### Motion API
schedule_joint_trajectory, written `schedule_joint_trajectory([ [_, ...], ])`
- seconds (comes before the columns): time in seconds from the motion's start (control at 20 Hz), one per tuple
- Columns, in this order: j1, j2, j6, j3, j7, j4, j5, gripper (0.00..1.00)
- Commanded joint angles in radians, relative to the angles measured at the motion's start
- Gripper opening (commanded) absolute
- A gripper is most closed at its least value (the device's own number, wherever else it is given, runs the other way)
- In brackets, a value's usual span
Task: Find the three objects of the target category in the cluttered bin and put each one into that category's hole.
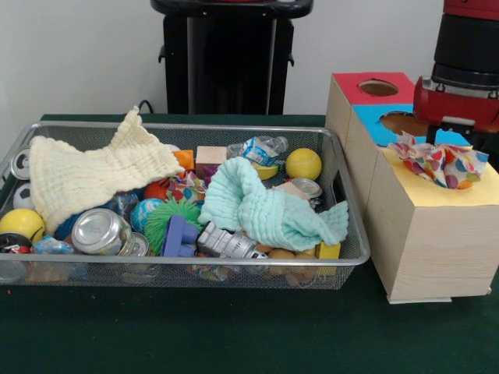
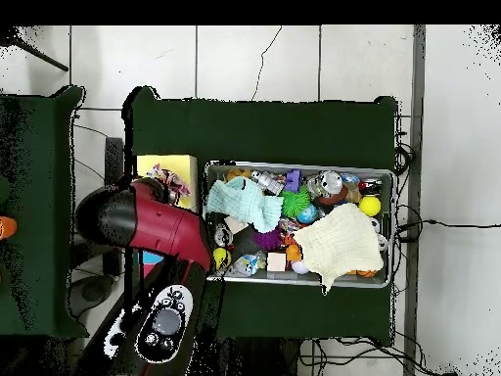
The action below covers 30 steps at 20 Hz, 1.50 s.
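A polka-dot cloth piece (image 1: 443,162) lies bunched on the top of the yellow-faced cube (image 1: 460,195), covering its hole. My gripper (image 1: 447,137) hangs under the red wrist right above this cloth, and the cloth and the wrist hide its tips. In the overhead view the cloth (image 2: 169,183) shows at the edge of the yellow cube (image 2: 161,164), beside the red arm (image 2: 147,220). Another dotted cloth piece (image 1: 185,187) peeks out among the clutter in the middle of the wire mesh bin (image 1: 343,195). No third piece shows.
A cream waffle cloth (image 1: 93,175) covers the bin's left part and a mint-green cloth (image 1: 265,206) its right part. Cans, balls, blocks and a green spiky toy lie around them. The blue-faced cube (image 1: 390,125) and the red-faced cube (image 1: 370,87) stand behind the yellow one.
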Motion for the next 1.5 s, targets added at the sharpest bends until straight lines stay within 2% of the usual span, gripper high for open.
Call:
schedule_joint_trajectory([
  [0.05,0.01,-0.062,0.217,0.001,0.249,0.115,-0.041,1.0],
  [0.35,0.003,-0.05,0.181,0.013,0.24,0.117,-0.037,1.0],
  [0.85,0.004,-0.053,0.189,0.009,0.236,0.116,-0.042,1.0],
  [1.05,0.004,-0.086,0.185,0.013,0.228,0.133,-0.04,1.0],
  [1.3,0.014,-0.148,0.247,-0.023,0.204,0.143,-0.073,1.0],
  [1.5,0.012,-0.165,0.242,-0.028,0.203,0.149,-0.087,1.0],
])
